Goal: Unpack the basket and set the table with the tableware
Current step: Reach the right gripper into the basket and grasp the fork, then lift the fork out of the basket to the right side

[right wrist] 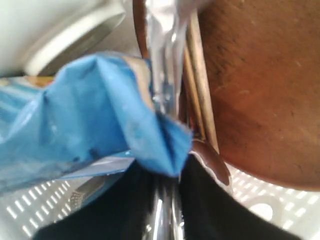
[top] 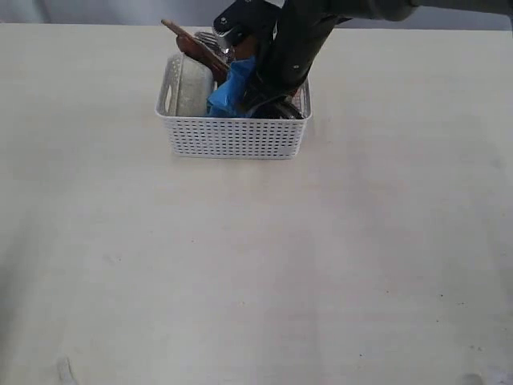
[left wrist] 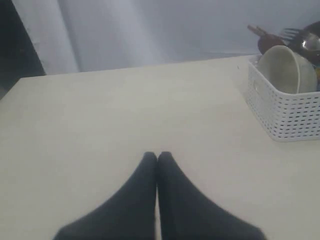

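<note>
The white basket (top: 232, 140) stands at the back of the table (top: 256, 265). It holds the pale bowl (top: 192, 84) on its side, a blue chip bag (top: 232, 88), a wooden spoon (top: 188, 40) and a fork (top: 210, 38). My right gripper (right wrist: 170, 172) reaches down into the basket. Its fingers are closed round a shiny steel piece of cutlery (right wrist: 167, 75), and a corner of the blue bag (right wrist: 90, 135) lies against their tips. Chopsticks (right wrist: 200, 100) and the brown plate (right wrist: 260, 85) stand right beside it. My left gripper (left wrist: 157, 155) is shut and empty above bare table.
In the left wrist view the basket (left wrist: 290, 115) with the bowl (left wrist: 287, 70) and fork (left wrist: 295, 35) sits well away from that gripper. The right arm (top: 296, 48) hides the basket's right half. Grey curtain hangs behind the table's far edge.
</note>
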